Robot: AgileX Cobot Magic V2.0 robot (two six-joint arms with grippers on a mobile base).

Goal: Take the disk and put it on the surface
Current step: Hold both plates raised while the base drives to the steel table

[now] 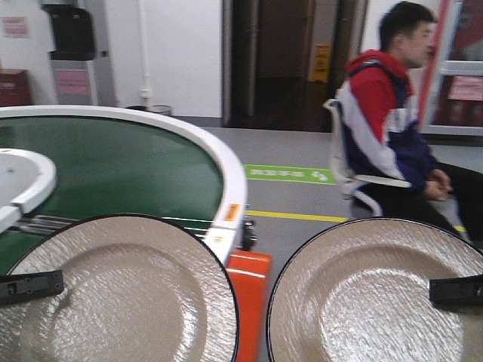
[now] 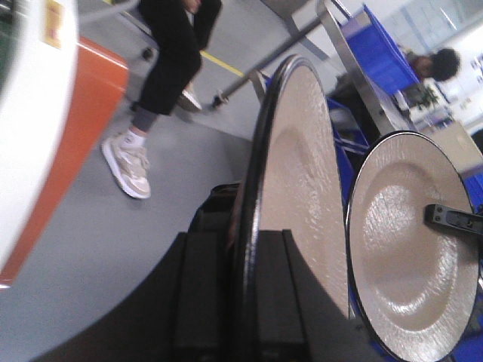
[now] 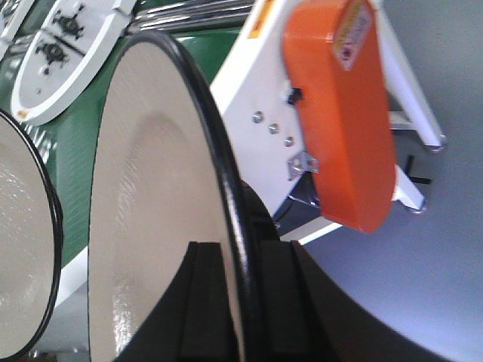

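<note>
Two disks, two grippers, one each.

Left disk (image 1: pixel 121 302): round, shallow dish shape with a wide flat brim and sunken centre, cream-beige glaze with fine rippled texture, thin black rim. It is held off the ground by the left gripper (image 2: pixel 245 241). In the left wrist view two black flat fingers (image 2: pixel 200 302) sit on either side of the rim, closed narrow on it. In the front view one black finger lies across the brim at the disk's left edge. There the disk overlaps the near edge of the conveyor belt (image 1: pixel 136 166); I cannot tell whether it touches.

One conveyor: green matte belt, ring-shaped, with a smooth white outer rim and a white inner island. One orange cover (image 1: pixel 245 294), glossy and rounded, is fixed at the conveyor's right edge and shows between the two disks.

Right disk (image 1: pixel 377 294): same shape, glaze and black rim. It is gripped at its right edge by the right gripper (image 3: pixel 241 249), whose black fingers (image 3: pixel 204 302) pinch the rim from both faces. It is held over grey floor, beside the left disk and apart from it.

Background: one person (image 1: pixel 392 128) in a red, white and navy jacket seated on one white chair (image 1: pixel 339 166). One green floor sign (image 1: pixel 290 173) and one yellow line (image 1: pixel 294 216).
</note>
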